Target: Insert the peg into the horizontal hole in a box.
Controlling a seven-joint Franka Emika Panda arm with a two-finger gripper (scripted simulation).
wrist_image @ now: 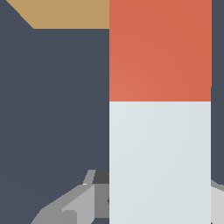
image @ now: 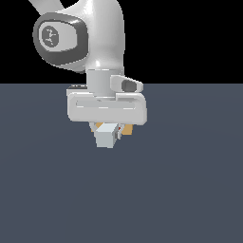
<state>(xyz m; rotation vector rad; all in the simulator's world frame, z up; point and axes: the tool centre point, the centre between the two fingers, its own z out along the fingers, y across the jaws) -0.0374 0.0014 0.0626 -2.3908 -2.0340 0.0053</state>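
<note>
The fingers (image: 108,129), in the middle of the exterior view, grip the peg (wrist_image: 160,109) by its grey part, so the red end points at the box (wrist_image: 65,13) in the wrist picture's upper left, ready to slide in.

Arms: one, a white Panda arm (image: 90,38)
Grippers: one gripper (image: 108,135), low over the floor
Pegs: one peg (wrist_image: 159,131), a single bar in two colours, red and pale grey-white
Boxes: one tan box (wrist_image: 65,13), only partly showing
Floors: one dark grey-blue floor (image: 180,190)
</note>
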